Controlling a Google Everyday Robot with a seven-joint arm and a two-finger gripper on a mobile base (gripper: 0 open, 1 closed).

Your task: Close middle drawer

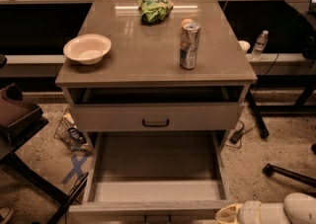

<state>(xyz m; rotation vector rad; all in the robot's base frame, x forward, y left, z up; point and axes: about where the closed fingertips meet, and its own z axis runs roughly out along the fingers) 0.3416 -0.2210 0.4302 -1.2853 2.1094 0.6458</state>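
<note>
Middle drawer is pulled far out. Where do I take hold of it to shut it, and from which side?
Probably best to take the middle drawer at the centre of its front panel, coming from the front and pushing toward the cabinet: it is extended far out and its flat front faces outward. The gripper is beside its front right corner.

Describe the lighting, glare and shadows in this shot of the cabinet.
Camera view: warm, dim light; glare streaks at the back of the tabletop near the green bag; deep shadow in the gap under the tabletop; the open middle drawer darkens toward its back; the end effector shows pale at the lower right corner, beside the drawer's front.
</note>
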